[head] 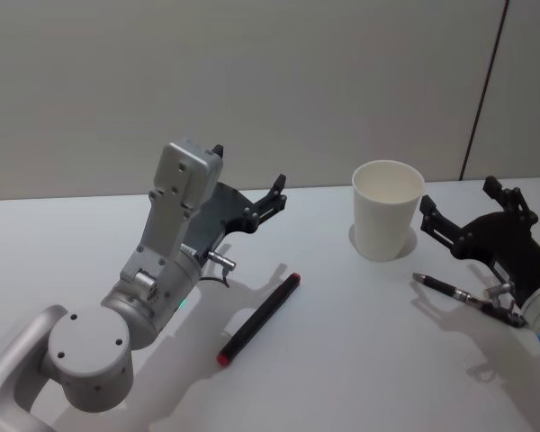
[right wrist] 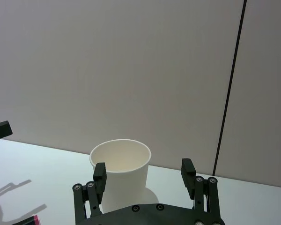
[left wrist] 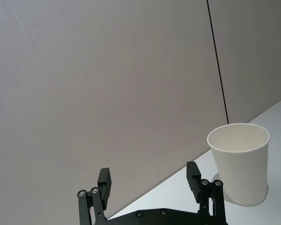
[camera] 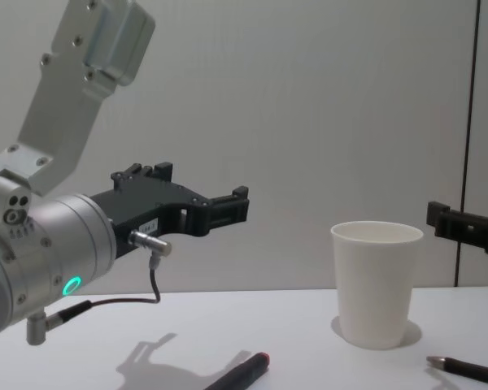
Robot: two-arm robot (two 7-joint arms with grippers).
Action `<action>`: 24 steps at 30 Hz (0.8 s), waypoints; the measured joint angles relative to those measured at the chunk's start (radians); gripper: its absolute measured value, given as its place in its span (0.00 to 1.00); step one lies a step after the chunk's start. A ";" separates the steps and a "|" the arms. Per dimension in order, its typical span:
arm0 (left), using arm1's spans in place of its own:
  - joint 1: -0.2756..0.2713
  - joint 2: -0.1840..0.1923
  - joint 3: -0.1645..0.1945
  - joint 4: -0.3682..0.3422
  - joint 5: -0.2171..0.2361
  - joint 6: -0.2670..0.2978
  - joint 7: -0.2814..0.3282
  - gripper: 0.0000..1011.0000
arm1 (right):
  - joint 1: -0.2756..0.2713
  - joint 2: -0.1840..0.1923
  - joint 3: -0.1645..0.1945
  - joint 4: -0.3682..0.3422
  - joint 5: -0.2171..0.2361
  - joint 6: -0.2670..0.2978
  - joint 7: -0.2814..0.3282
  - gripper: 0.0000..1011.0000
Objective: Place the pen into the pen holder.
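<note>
Head view first: we see the pen holder (head: 387, 211), a white paper cup, standing upright and empty on the pale bench (head: 342, 369), toward the back and right of centre. A red-tipped pen (head: 259, 318), black with a red end, lies flat and slantwise near the middle of the bench, well apart from the cup. A slim pen (head: 450, 290), dark with a metal band, lies further right, in front of the cup and close beneath the right gripper (head: 462, 198). That gripper hovers just right of the cup, its fingers spread and holding nothing. The left gripper (head: 247, 171) is raised above the bench, left of the cup, likewise spread and empty

Left wrist view: we look out past the left gripper (left wrist: 149, 178), its two fingers parted, toward the wall. The pen holder (left wrist: 241, 164) stands off to one side, beyond one finger and not between them

Right wrist view: the right gripper (right wrist: 144, 172) is spread wide, and the pen holder (right wrist: 126, 185) stands beyond it, partly behind one finger. We catch the red end of the red-tipped pen (right wrist: 32, 220) on the bench

Chest view: the left gripper (camera: 203, 195) hangs well above the bench, and the right gripper (camera: 470, 223) reaches in at about the height of the pen holder's (camera: 376, 284) rim. The red-tipped pen (camera: 244, 367) lies left of the cup and the slim pen (camera: 464, 370) right of it, both flat on the bench
</note>
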 joint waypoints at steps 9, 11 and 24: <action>0.000 0.000 0.000 0.000 0.000 0.000 0.000 0.99 | 0.000 0.000 0.000 0.000 0.000 0.000 0.000 0.99; 0.000 0.000 0.000 0.000 0.000 0.000 0.000 0.99 | 0.000 0.000 0.000 0.000 0.000 0.000 0.000 0.99; 0.000 0.000 0.000 0.000 0.000 0.000 0.000 0.99 | 0.000 0.000 0.000 0.000 0.000 0.000 0.000 0.99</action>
